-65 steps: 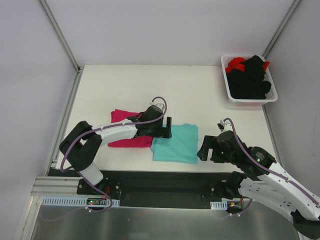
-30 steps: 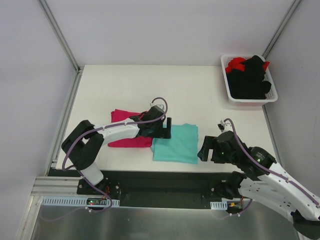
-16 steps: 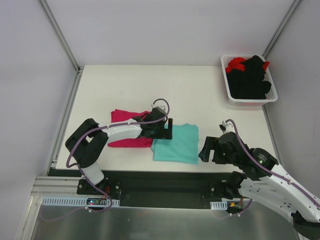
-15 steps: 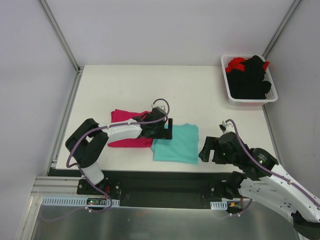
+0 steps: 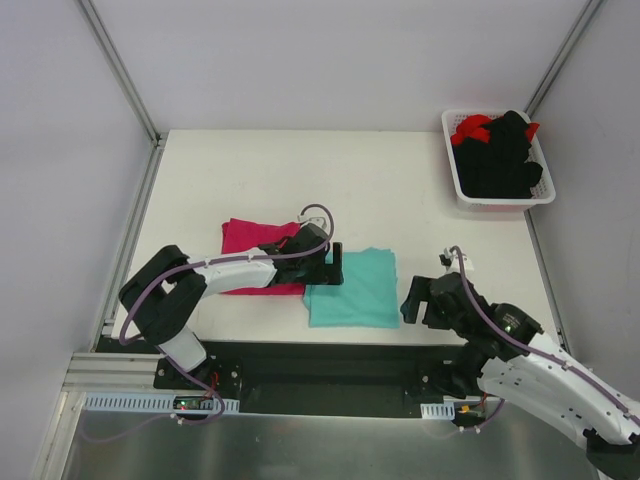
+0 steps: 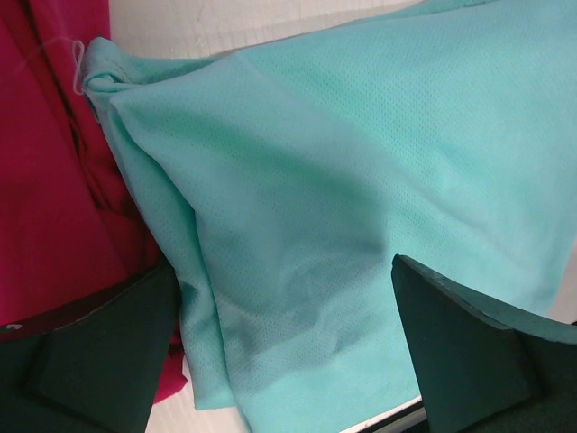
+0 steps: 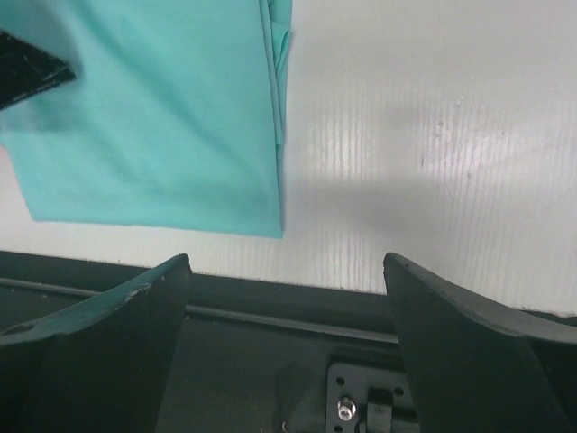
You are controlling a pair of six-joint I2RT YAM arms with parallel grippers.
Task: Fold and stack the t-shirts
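Inspection of the work area as it stands.

The teal t-shirt lies folded flat on the counter, toward the near edge and about mid-width. The magenta t-shirt lies folded just to its left. In the left wrist view their edges touch, and the teal cloth is slightly bunched along that line.

Your left gripper sits low over this junction, jaws spread wide and grasping nothing. One finger is over the magenta side, the other over teal cloth.

Your right gripper is likewise released and empty. It hovers over bare counter just beside the teal t-shirt's near right corner.

In the right wrist view, the shirt's near edge runs close to the counter's front edge. Only a narrow white strip separates it from the dark rail.

You have open room across the far half of the counter, and between the teal t-shirt and the basket at the far right corner. The basket holds black garments, with a red garment at its far left.
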